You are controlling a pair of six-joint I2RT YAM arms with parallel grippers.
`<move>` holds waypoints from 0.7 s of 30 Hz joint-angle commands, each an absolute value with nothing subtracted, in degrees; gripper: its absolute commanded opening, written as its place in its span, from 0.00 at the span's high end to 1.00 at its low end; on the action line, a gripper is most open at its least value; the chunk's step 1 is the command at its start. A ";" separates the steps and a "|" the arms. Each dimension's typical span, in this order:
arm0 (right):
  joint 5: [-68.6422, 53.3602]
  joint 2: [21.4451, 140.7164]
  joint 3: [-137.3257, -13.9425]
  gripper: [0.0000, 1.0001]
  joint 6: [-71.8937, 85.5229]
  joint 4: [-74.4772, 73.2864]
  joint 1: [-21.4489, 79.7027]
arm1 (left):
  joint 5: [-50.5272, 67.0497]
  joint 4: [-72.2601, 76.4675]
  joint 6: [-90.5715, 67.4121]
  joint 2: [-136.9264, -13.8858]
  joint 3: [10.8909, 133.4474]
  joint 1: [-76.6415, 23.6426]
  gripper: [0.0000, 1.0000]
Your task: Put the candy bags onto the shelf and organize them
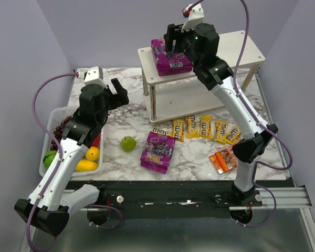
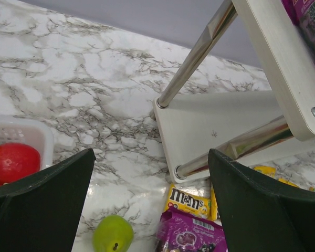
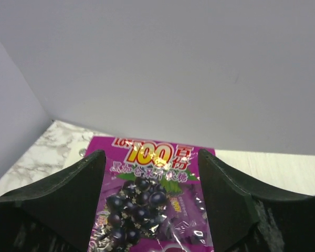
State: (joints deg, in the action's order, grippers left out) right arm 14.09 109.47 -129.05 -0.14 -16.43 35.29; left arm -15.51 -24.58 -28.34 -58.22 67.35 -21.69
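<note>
A white basket (image 1: 60, 109) is filled with fruit (image 1: 92, 154), partly hidden by the left arm. One purple pouch (image 1: 170, 59) is laid on the shelf's (image 1: 241, 50) top tier, long axis front to back, its far end overlapped by the right claw (image 3: 147, 157), spread wide, nothing gripped. The left claw (image 2: 151, 153) is held wide, empty. The other candy bags (image 1: 205, 127) are seen on the table (image 1: 131, 118)

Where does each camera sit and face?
Top external: above, behind the bases, looking down on table, shelf; both arms show.
Left wrist: high over the table, facing shelf legs; open left tool frames it.
Right wrist: over the shelf, facing the purple pouch; right tool flanks it.
Shared: top and right wrist show that pouch.
</note>
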 commanded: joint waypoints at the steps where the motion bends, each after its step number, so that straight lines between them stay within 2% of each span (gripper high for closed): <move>1: 13.28 104.44 -133.69 0.10 1.83 -22.32 35.68 | -14.06 -24.87 -27.86 -57.13 67.06 -21.27 0.01; 2: 13.01 102.94 -130.98 0.01 2.28 -22.67 35.68 | -14.24 -24.87 -27.86 -57.04 66.97 -21.27 0.01; 3: 12.83 101.44 -129.48 0.00 3.07 -23.02 35.68 | -14.24 -24.96 -27.86 -56.87 66.80 -21.27 0.01; 7: 8.89 93.36 -121.05 0.00 4.13 -29.77 35.68 | -12.31 -24.70 -26.90 -56.16 65.48 -21.18 0.01; 12: 2.83 76.60 -105.06 0.00 6.50 -33.57 35.68 | -12.48 -27.06 -30.05 -56.33 64.25 -21.18 0.01; 16: -5.60 62.72 -88.47 0.00 9.48 -34.28 35.68 | -9.23 -28.74 -29.44 -56.78 62.77 -21.18 0.01; 21: -13.26 53.62 -73.24 0.02 14.14 -35.42 35.68 | -0.81 -25.85 -28.39 -55.20 57.32 -21.18 0.01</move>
